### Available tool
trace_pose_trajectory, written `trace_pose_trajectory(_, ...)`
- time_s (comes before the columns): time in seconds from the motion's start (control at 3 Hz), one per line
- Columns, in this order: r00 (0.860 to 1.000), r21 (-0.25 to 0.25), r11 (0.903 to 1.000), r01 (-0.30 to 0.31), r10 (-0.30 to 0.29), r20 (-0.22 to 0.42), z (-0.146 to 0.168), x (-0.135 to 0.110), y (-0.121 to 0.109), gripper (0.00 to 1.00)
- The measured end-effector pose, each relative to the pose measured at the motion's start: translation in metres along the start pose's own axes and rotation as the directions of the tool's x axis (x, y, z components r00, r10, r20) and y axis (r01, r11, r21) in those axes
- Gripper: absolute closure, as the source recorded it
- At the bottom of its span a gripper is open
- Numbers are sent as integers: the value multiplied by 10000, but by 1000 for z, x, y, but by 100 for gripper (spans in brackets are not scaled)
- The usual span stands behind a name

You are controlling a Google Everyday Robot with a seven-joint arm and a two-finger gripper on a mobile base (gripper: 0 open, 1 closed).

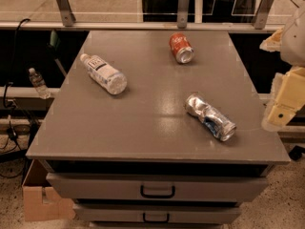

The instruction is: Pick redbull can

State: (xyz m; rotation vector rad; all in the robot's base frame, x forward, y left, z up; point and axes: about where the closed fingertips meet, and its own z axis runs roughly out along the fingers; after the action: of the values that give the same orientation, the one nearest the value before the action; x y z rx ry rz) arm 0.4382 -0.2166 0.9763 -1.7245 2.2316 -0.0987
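Observation:
The redbull can (210,116) is a crushed, dented silver can with blue patches. It lies on its side at the front right of the grey table top (143,123). My gripper (283,104) is at the right edge of the camera view, beyond the table's right side, to the right of the can and apart from it. Only cream-coloured parts of the gripper and arm show.
A red soda can (181,47) lies on its side at the back of the table. A clear plastic bottle (103,74) with a white label lies at the back left. Drawers (157,190) sit under the table top. A cardboard box (40,202) stands on the floor at the left.

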Motion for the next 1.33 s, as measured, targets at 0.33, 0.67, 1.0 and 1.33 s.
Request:
trace_pose_trajectory(0.33, 9999, 39, 10000, 55, -56, 145, 4, -4, -1, 0)
trace_pose_trajectory(0.67, 9992, -200, 9995, -245, 251, 305, 35, -16, -2, 0)
trace_pose_trajectory(1.0, 9960, -284, 9963, -813, 823, 351, 70, -34, -4, 0)
trace_pose_trajectory(1.33, 9910, -202, 9915, -1285, 1292, 348, 92, -45, -5, 0)
